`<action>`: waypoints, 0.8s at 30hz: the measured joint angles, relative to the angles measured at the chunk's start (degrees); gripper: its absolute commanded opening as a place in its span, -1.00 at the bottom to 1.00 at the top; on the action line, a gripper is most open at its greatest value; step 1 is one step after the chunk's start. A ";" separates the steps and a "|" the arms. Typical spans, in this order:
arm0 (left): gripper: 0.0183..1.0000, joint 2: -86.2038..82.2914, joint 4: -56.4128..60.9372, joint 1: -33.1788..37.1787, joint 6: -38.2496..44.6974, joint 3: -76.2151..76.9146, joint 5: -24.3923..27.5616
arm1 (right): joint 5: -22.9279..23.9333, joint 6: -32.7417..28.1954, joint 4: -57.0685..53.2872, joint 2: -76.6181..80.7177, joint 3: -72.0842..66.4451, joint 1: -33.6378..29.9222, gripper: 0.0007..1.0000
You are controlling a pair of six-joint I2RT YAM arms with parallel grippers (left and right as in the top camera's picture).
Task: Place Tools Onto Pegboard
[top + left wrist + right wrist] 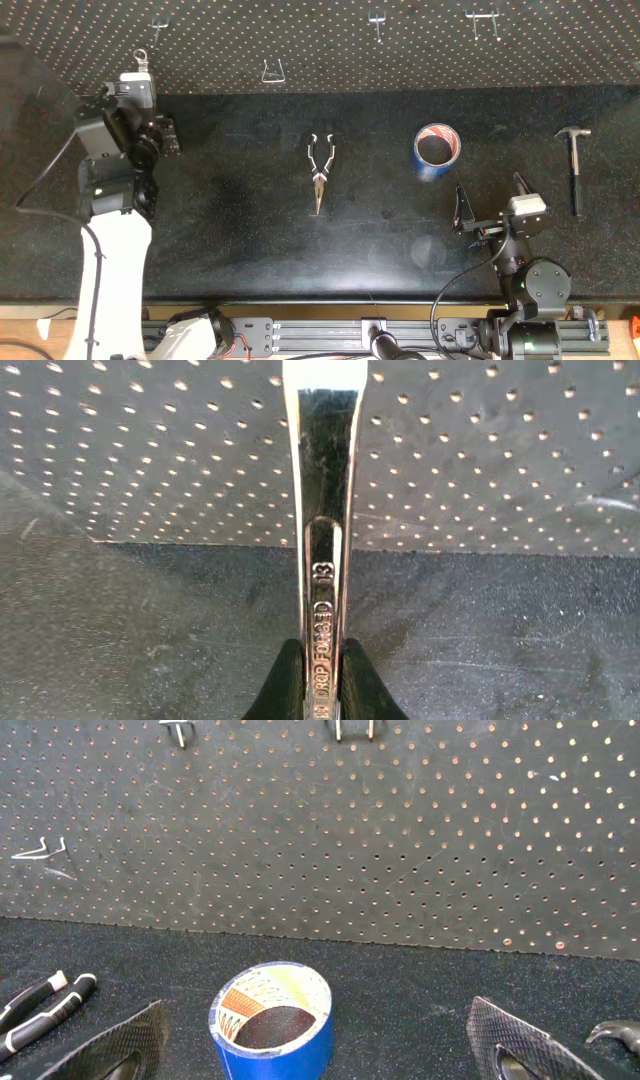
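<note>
I have the left gripper (322,682) pinched on the shank of the wrench (322,510), the two black fingers (283,685) pressed against its narrow edges. The tool stands up out of the grip toward the pegboard (320,40). From above, what looks like its ring end sits against the lower edge of the board at the far left, below a hook (158,25). I judge the wrench to be rigid forged steel, dense for its slim shape, with a polished, slippery finish. It won't bend or break, but with the hold this low on the shank it could pivot between the pads if the ring end catches on a hook. I would take hold across the narrow edges, as I have it now, firmly, and keep the shank in line with the fingers while I guide the ring over the hook. The right gripper (489,190) hangs with its fingers spread wide and nothing between them, just short of the blue tape roll (270,1020). The pliers (320,165) lie mid-table and the hammer (574,165) lies at the far right, both on the black table (230,220).
</note>
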 measured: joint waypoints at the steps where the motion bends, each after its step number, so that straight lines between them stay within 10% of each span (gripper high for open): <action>1: -0.98 0.50 0.00 -0.61 0.02 0.00 0.00 | 0.00 0.00 0.00 0.00 0.00 0.00 0.96; 24: -0.98 -2.12 -3.10 -4.90 0.04 1.14 -2.25 | 0.00 0.00 0.00 0.00 0.00 0.00 0.96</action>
